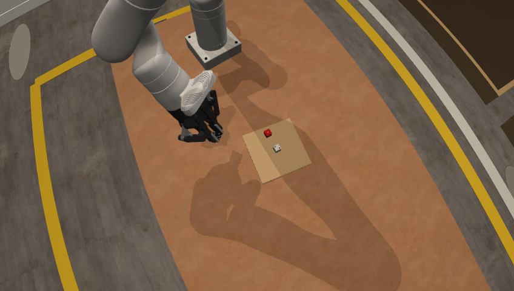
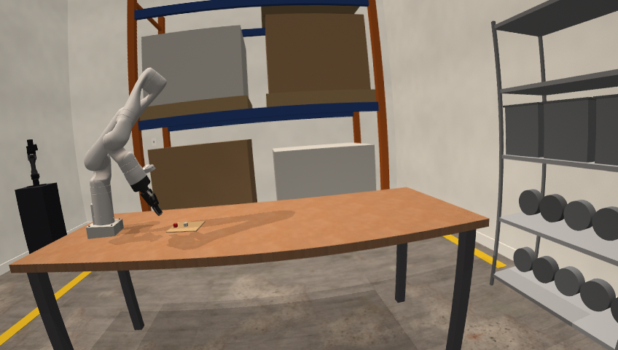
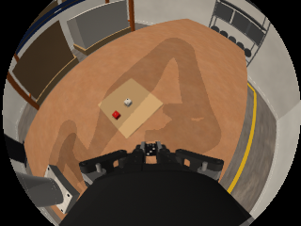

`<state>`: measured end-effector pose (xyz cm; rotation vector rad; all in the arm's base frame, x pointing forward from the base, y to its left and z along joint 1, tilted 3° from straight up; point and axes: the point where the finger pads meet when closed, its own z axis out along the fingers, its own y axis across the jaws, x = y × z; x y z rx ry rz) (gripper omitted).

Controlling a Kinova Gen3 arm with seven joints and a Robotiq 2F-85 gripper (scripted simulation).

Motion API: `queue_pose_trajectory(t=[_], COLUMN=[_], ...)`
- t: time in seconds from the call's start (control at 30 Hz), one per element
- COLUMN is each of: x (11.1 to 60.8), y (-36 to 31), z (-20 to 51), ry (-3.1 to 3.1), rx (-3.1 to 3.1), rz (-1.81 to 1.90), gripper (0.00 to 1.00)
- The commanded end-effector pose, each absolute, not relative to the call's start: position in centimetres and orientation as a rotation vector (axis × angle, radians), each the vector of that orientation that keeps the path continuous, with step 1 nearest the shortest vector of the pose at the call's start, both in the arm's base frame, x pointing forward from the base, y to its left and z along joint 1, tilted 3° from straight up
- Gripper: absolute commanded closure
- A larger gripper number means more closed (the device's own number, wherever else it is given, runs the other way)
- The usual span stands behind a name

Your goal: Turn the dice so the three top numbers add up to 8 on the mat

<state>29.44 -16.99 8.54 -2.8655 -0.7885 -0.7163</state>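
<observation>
A tan mat (image 1: 273,151) lies flat on the wooden table. A red die (image 1: 267,133) sits near the middle of its far edge and a white die (image 1: 277,147) sits near its middle, both flat. My gripper (image 1: 217,136) hangs tilted above the bare table, left of the mat, and is shut on a small black die (image 3: 150,149) with white pips. The black die's top face cannot be read. In the wrist view the mat (image 3: 131,108), the red die (image 3: 117,115) and the white die (image 3: 128,102) lie ahead of the fingers. The side view shows the gripper (image 2: 157,211) raised above the table.
The arm's base (image 1: 213,48) is bolted to the table behind the mat. Storage racks with boxes (image 2: 256,103) stand behind the table, a shelf with weights (image 2: 563,216) at the right, and a black pedestal (image 2: 38,212) at the left.
</observation>
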Motion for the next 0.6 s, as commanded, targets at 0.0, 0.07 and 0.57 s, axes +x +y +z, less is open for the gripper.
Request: queue_pose_trajectory(t=[0.0, 0.07, 0.57], x=[27.77, 27.75, 27.29], y=[-18.59, -18.71, -18.92], z=[7.96, 8.01, 7.65], ry=[-0.679, -0.671, -0.62], rx=[-2.855, -2.827, -2.564], rz=[-0.795, -0.872, -1.329], gripper=[0.89, 0.89, 0.89])
